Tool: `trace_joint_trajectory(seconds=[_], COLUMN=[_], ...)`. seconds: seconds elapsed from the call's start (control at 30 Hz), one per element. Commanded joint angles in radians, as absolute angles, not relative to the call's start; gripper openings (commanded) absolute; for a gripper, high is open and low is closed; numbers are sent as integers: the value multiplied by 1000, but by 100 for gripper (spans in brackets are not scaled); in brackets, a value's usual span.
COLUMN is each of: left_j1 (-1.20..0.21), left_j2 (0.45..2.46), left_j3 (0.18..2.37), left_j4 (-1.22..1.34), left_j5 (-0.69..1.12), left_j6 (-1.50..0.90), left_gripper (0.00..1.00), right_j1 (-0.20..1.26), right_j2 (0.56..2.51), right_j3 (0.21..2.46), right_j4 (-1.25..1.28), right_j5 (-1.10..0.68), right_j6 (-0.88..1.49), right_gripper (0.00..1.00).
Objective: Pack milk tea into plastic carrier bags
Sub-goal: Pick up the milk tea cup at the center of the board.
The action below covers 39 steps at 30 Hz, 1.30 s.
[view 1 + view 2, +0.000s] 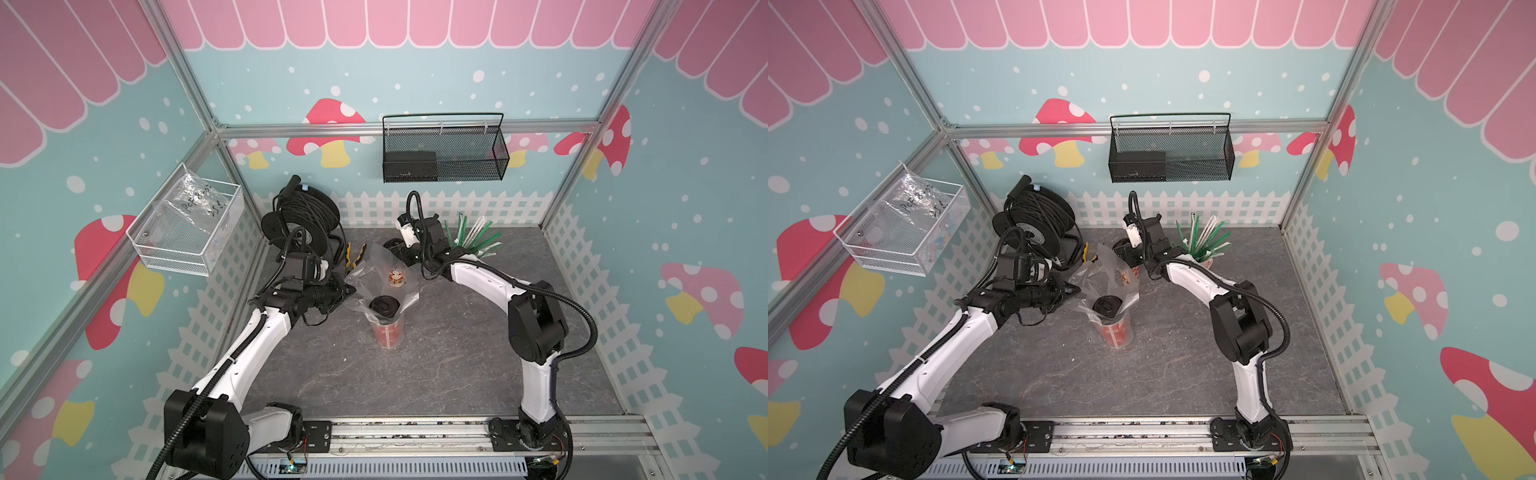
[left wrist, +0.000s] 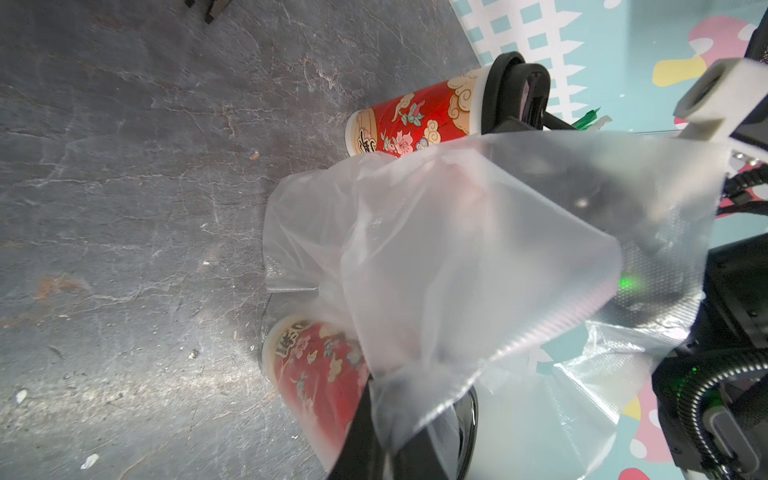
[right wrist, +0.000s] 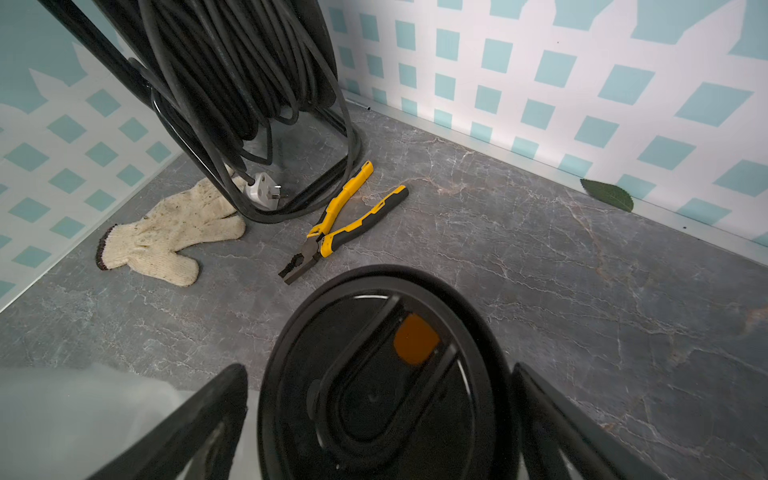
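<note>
A red milk tea cup (image 1: 388, 330) with a black lid (image 1: 384, 308) stands mid-table, with the clear plastic carrier bag (image 1: 376, 266) wrapped round it and rising behind it. My left gripper (image 1: 347, 289) is shut on the bag's left edge; the left wrist view shows the film (image 2: 457, 249) pinched at the jaws (image 2: 384, 419) beside that cup (image 2: 316, 374). The second cup (image 2: 415, 120), red with cream clouds, stands beyond the bag. My right gripper (image 3: 378, 424) is open, and its fingers (image 3: 199, 424) straddle that cup's black lid (image 3: 386, 374). In both top views the bag mostly hides this cup.
A black cable reel (image 1: 303, 216), yellow pliers (image 3: 336, 224) and a cloth glove (image 3: 174, 232) lie at the back left. A pot of green and white straws (image 1: 473, 239) stands just right of the right wrist. A black mesh basket (image 1: 444, 149) and a white wire basket (image 1: 187, 224) hang on the walls.
</note>
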<state>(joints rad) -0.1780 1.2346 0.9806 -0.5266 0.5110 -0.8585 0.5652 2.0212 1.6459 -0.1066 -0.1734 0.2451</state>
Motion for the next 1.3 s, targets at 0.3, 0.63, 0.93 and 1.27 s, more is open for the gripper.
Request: trace_joint_trajectory(seconds=[0.3, 0.63, 0.93, 1.27], left_j1=[-167, -161, -160, -159], left_j2=[1239, 1246, 1259, 1267], left_j3=[1006, 1008, 1009, 1014], left_j4=[-529, -527, -508, -483], left_j5=[529, 533, 542, 551], left_j6=[-843, -842, -852, -874], left_gripper=[9, 9, 9, 8], right_j1=[580, 584, 586, 731], right_j2=[2049, 1910, 1604, 1426], right_j3=[1679, 1624, 1550, 1551], right_j4=[-98, -102, -135, -94], right_j5=[-143, -115, -99, -155], right_j6=[217, 213, 189, 111], right_gripper=[87, 86, 83, 81])
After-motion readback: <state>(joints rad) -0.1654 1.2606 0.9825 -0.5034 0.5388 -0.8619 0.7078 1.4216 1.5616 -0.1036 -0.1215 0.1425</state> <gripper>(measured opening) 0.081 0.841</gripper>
